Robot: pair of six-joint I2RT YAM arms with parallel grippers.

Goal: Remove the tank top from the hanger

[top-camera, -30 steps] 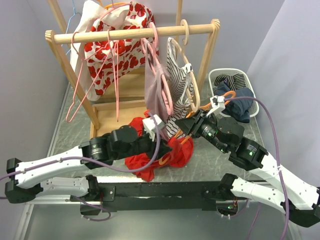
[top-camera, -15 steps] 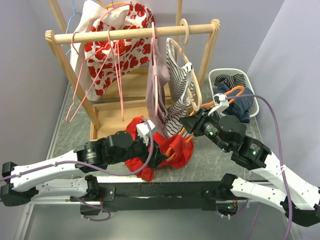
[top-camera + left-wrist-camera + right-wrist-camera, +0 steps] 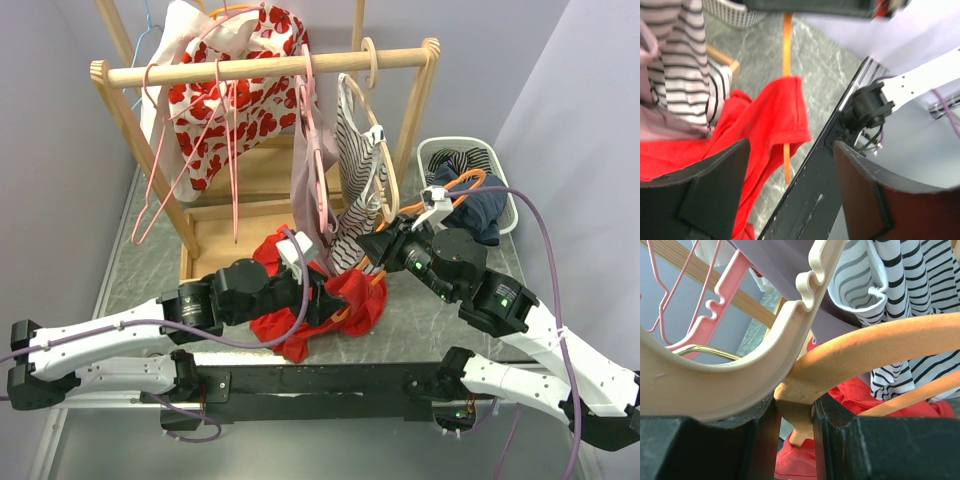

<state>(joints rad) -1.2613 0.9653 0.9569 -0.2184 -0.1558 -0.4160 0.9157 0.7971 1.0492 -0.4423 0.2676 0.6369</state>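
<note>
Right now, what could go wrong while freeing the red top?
The orange hanger in the right pincer touches the cream hanger; pulling may snag it and drag the striped top down.
The left pincer is open at the red tank top; it may catch striped cloth too.

Left arm lies low, reaching from 8 o'clock toward centre, elbow bent. Left gripper has jaws spread wide with nothing pinched. Right arm runs from 4 o'clock up toward centre, wrist raised. Right gripper is clamped on the orange hanger. The two grippers are near each other, not touching.
</note>
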